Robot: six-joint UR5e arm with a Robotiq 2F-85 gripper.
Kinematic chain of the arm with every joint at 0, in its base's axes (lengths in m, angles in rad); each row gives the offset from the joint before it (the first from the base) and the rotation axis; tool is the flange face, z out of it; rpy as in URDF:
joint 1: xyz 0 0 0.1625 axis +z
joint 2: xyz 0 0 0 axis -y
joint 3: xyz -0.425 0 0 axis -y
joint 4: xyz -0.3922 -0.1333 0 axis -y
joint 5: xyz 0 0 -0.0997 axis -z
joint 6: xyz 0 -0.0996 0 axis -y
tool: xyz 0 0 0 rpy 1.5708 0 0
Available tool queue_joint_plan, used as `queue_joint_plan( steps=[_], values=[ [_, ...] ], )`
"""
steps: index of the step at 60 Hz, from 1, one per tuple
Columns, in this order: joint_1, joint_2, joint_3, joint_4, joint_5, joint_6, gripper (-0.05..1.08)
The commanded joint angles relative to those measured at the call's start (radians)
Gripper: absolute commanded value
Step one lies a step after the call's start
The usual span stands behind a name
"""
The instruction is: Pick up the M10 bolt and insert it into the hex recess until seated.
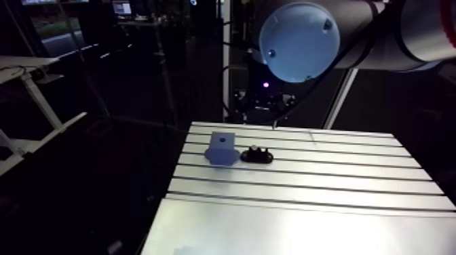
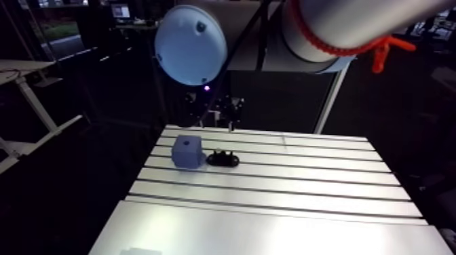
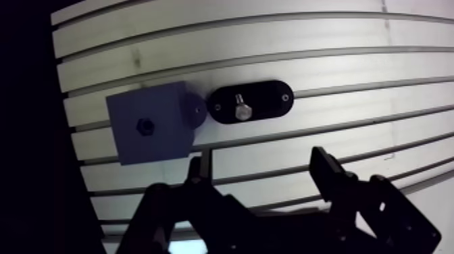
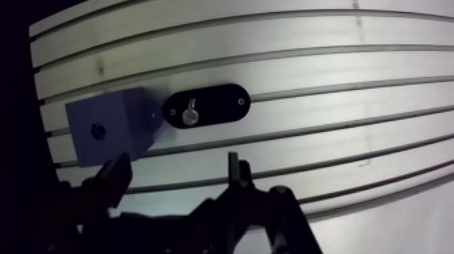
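Straight down past the end effector (image 3: 260, 165) in the wrist view: wide open, dark fingers (image 3: 324, 169) spread well apart, gripping nothing, only bare slotted aluminium counter (image 3: 351, 40) showing in the gap. Ahead of those fingers, the small silvery M10 bolt (image 3: 242, 110), standing in the middle of a black oval holder plate (image 3: 270, 101). Untouched, well clear of the fingertips, roughly in line with the gap between them. Just beside the plate, off toward one finger's side, a blue-violet cube-shaped block (image 3: 162, 138), resting flat on the counter. On its upper face, a small dark hex recess (image 3: 144, 125), unfilled. At the block's foot, a rounded blue lug (image 3: 197, 110) meeting the near end of the black plate, touching or very nearly so; hard to call from here. Over to the arm view now: same pair side by side toward the far part of the counter, block nearer the counter's side edge, plate next to it toward the middle, both sitting across the long dark grooves (image 1: 305, 183). Too small at this range to make out the bolt's head or thread. End effector itself too dim in this view to read.
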Motion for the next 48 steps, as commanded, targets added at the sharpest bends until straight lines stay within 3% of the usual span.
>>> queue_joint_plan(
  steps=[1,27,48],
  values=[
    [-0.003,0.023,0.001,-0.016,0.000,0.003,0.39],
    [-0.002,0.089,-0.002,-0.033,0.000,-0.009,0.40],
    [-0.002,0.119,-0.006,-0.034,0.000,-0.010,0.47]
  ],
)
